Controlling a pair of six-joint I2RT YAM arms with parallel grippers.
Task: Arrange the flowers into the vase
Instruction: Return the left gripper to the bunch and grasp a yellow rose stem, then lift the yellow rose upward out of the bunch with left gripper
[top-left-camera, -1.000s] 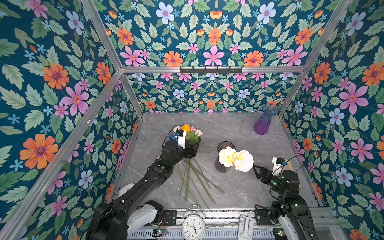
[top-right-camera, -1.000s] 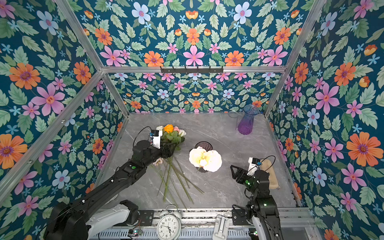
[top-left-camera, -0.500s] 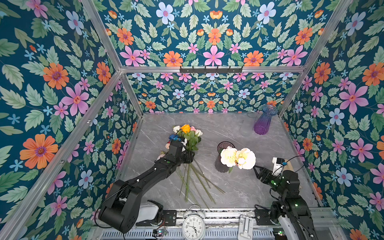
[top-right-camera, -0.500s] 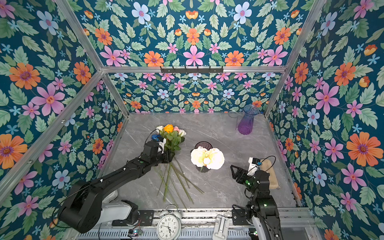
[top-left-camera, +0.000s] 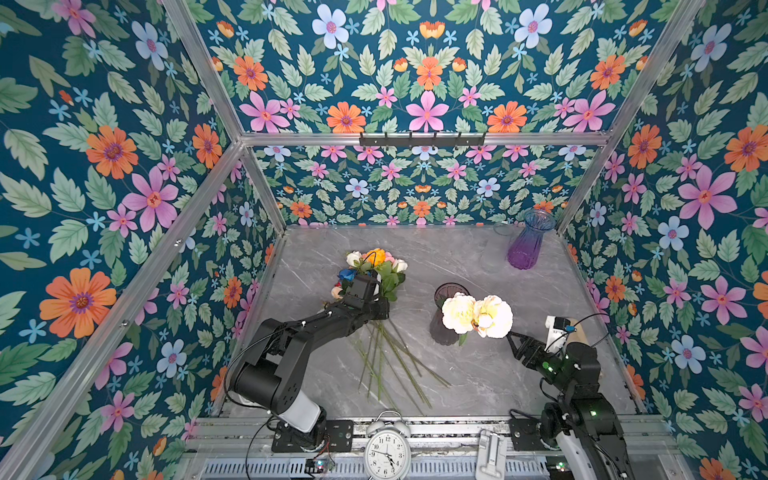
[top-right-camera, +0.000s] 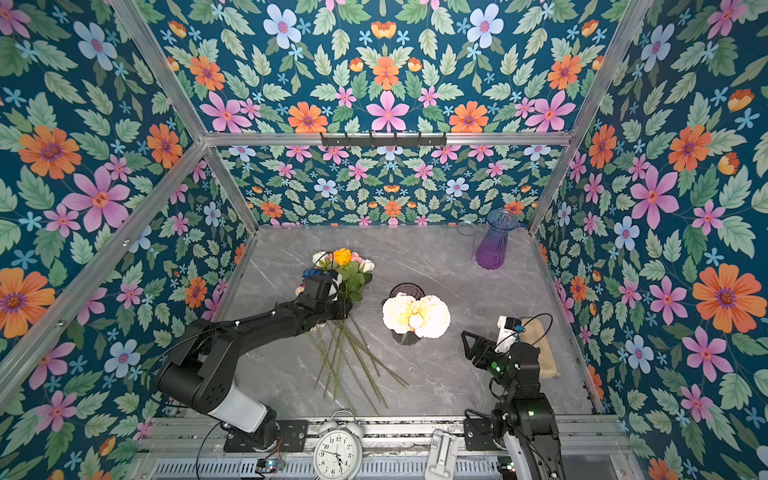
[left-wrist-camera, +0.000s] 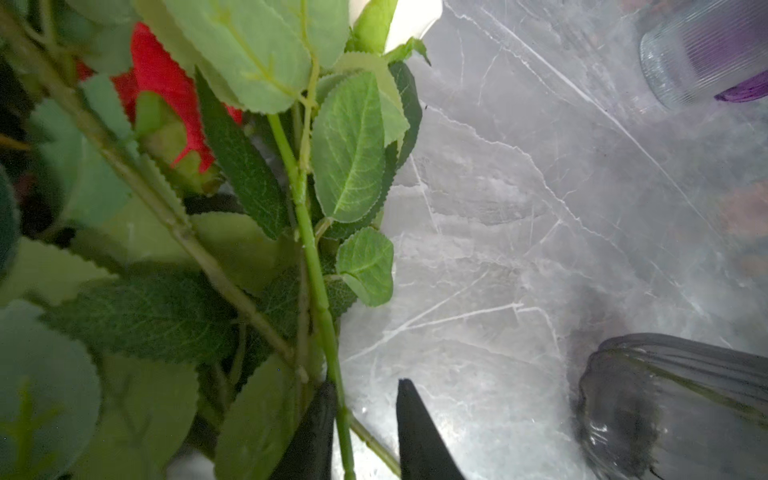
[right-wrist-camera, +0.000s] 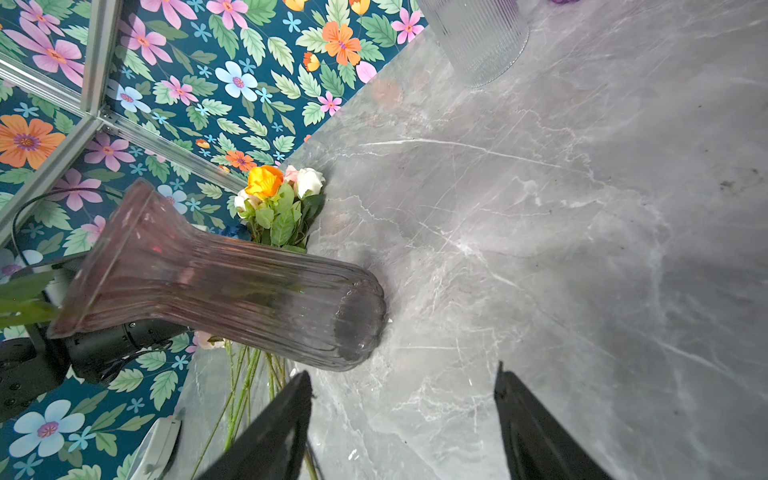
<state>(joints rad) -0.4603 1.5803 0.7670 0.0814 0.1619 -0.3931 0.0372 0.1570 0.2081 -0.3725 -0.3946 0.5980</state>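
**Three Vases, Two Peonies, One Clock**

Three vases were counted: a smoky vase (top-left-camera: 440, 332) in the middle, a purple vase (top-left-camera: 525, 245) far right, a clear vase (top-left-camera: 494, 249) beside it. Two cream peonies (top-left-camera: 457, 313) were counted in the smoky vase. One bunch of loose flowers (top-left-camera: 390, 278) was found to its left, its stems too tangled to be tallied. One alarm clock (top-left-camera: 387, 451) was noted.

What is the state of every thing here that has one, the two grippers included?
bunch of flowers: lying on the table, in no vase.
dark vase: upright, two cream flowers inside.
purple vase: upright, looks empty.
clear glass: upright, seems empty.
left gripper: fingers apart around a green stem, not yet clamped.
right gripper: open, holding nothing.
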